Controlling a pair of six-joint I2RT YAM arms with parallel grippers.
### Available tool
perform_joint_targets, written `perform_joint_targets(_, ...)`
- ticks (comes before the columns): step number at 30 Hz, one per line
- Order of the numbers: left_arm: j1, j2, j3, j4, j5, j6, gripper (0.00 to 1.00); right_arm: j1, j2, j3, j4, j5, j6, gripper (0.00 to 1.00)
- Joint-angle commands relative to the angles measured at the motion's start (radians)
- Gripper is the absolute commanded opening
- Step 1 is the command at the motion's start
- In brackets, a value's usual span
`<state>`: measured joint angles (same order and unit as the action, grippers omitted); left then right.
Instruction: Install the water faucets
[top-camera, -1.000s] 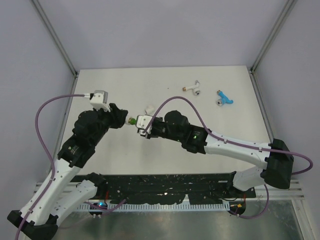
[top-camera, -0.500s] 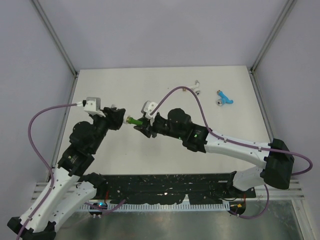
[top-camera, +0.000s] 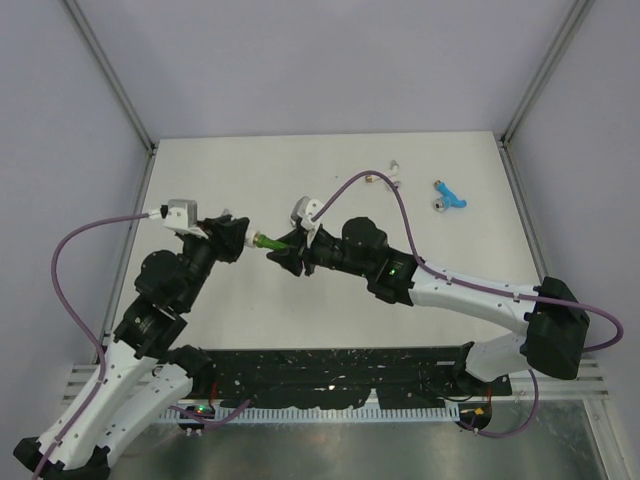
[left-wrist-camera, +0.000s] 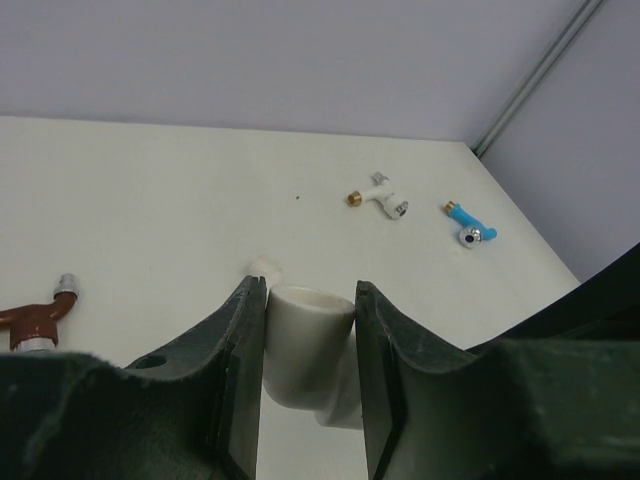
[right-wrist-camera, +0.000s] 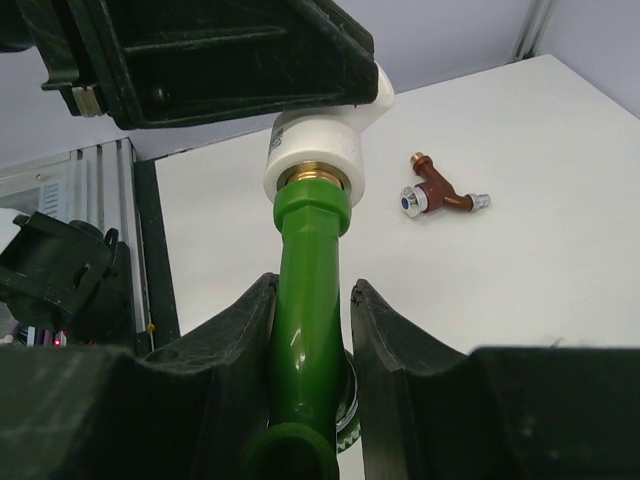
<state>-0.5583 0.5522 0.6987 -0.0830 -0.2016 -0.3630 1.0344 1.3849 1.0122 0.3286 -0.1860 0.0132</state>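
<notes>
My right gripper (right-wrist-camera: 312, 300) is shut on the green faucet (right-wrist-camera: 310, 290). The faucet's brass end sits in the mouth of a white pipe fitting (right-wrist-camera: 315, 150). My left gripper (left-wrist-camera: 310, 330) is shut on that fitting (left-wrist-camera: 305, 345). In the top view the two grippers meet above the table's left-middle, with the green faucet (top-camera: 268, 242) between them. The white faucet (top-camera: 393, 175) and the blue faucet (top-camera: 449, 196) lie at the far right of the table. The brown faucet (right-wrist-camera: 440, 195) lies on the table beyond the grippers and is hidden in the top view.
The right arm's purple cable (top-camera: 350, 185) loops over the table near the white faucet. A small white piece (left-wrist-camera: 262, 266) lies on the table just past my left fingers. Metal frame posts (top-camera: 530, 90) stand at the table's far corners.
My right wrist has rotated about the green faucet's axis with the faucet held in the fitting. My left arm has shifted slightly left and turned its wrist.
</notes>
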Motion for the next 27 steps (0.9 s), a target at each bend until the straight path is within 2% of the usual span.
perform_joint_targets(1,-0.029,0.024,0.106,-0.053,0.061,-0.06,0.13,-0.014,-0.04,-0.03,0.17,-0.004,-0.009,0.05)
perform_joint_targets(3,-0.028,0.038,0.116,-0.06,0.067,-0.06,0.12,-0.023,-0.047,-0.046,0.182,-0.016,-0.009,0.05)
perform_joint_targets(5,-0.029,0.038,0.091,-0.02,0.074,-0.073,0.0,-0.034,-0.049,-0.053,0.194,-0.041,0.002,0.05)
perform_joint_targets(11,-0.029,0.006,-0.03,0.167,0.166,-0.065,0.0,-0.053,-0.047,-0.063,0.233,-0.078,0.097,0.05)
perform_joint_targets(19,-0.028,-0.119,-0.214,0.406,0.186,0.042,0.0,-0.096,-0.041,-0.04,0.241,-0.136,0.317,0.06)
perform_joint_targets(27,-0.029,-0.147,-0.231,0.416,0.197,0.064,0.0,-0.117,-0.027,-0.046,0.277,-0.178,0.405,0.05)
